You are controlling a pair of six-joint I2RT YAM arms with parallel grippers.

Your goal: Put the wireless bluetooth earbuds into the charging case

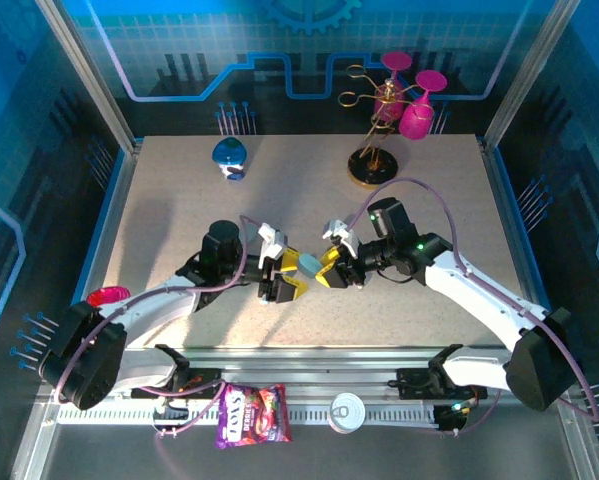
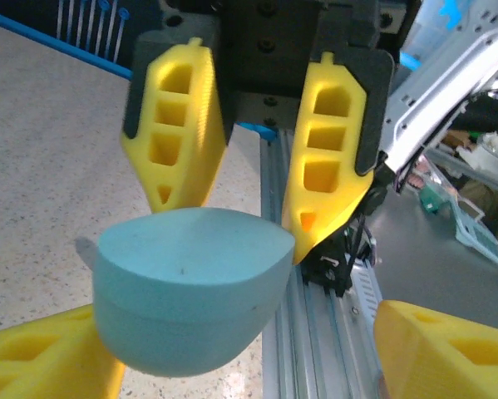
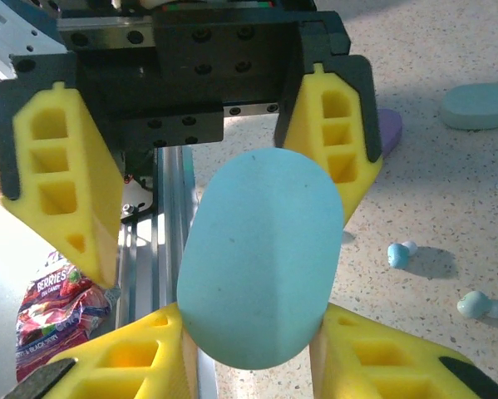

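Over the desk (image 1: 159,210) from above, my left fingers (image 1: 289,280) and right fingers (image 1: 332,272) are bracketing the blue charging case (image 1: 305,271), crowding each other; I should be squaring both holds before prying. At the left wrist, fingers are flanking its rim, grip unclear. At the right wrist, both fingers are pressing on it, so it is held; earbuds (image 3: 398,253) are lying loose aside.

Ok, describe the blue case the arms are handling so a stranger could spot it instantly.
Look at the middle of the speckled table, where the two arms meet tip to tip. There the right gripper clamps a pale blue, pebble-shaped charging case in its yellow fingers. The other pale blue case lies loose on the tabletop; this one is gripped.
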